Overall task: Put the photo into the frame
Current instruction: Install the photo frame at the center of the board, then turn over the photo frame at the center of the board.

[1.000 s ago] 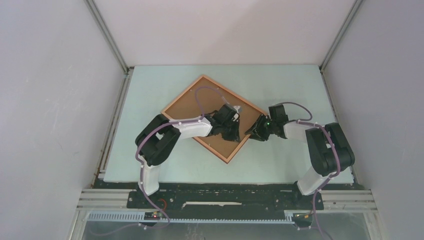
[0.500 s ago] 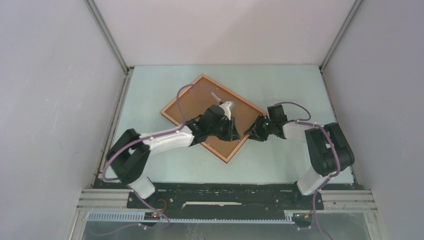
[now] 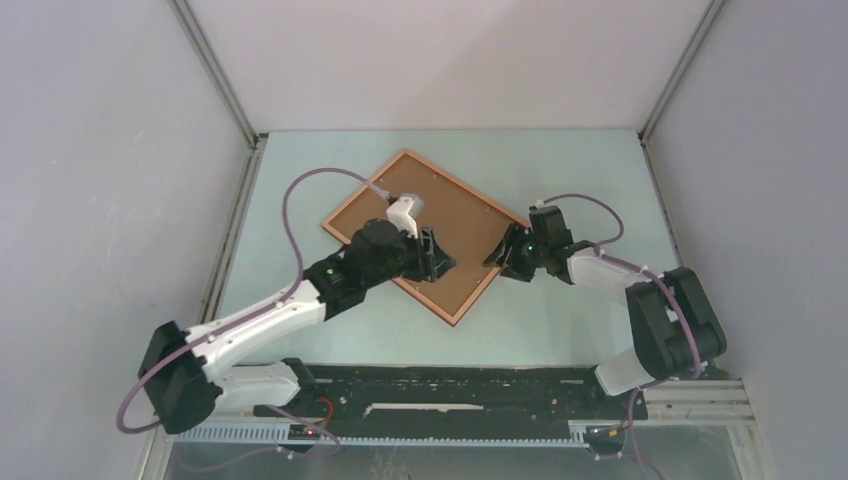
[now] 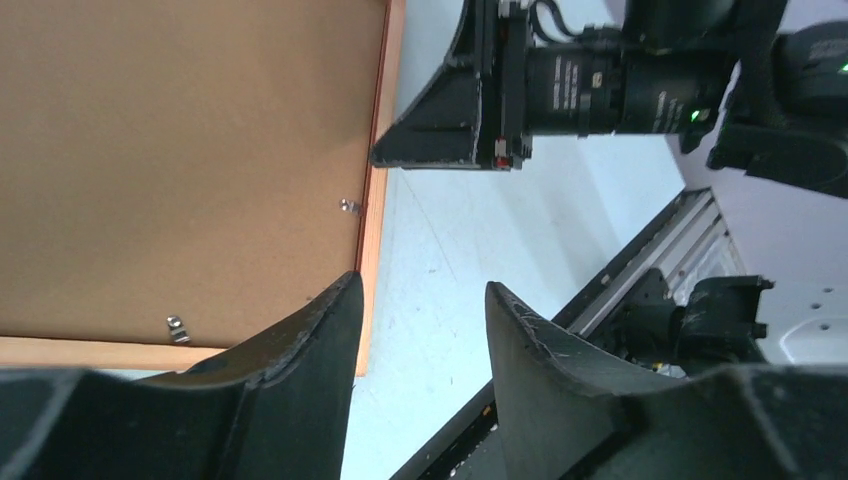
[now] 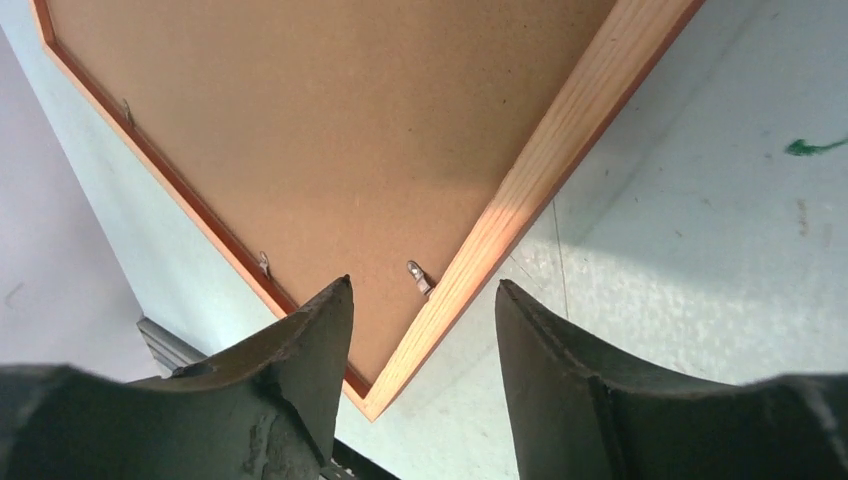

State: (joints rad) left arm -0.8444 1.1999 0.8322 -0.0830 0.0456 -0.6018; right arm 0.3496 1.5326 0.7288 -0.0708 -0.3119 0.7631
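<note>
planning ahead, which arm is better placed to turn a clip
Right, probably: the open right gripper has a clip centred ahead of its jaws; the left gripper has its nearest clip off to one side.

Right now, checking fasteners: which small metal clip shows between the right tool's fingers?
The clip beside the pale wooden frame rail; the others line the reddish rail.

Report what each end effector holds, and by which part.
Nothing is held. The left end effector and the right end effector are both open and empty, the left raised well above the backing board, the right at the edge of the frame, which lies back-up.
</note>
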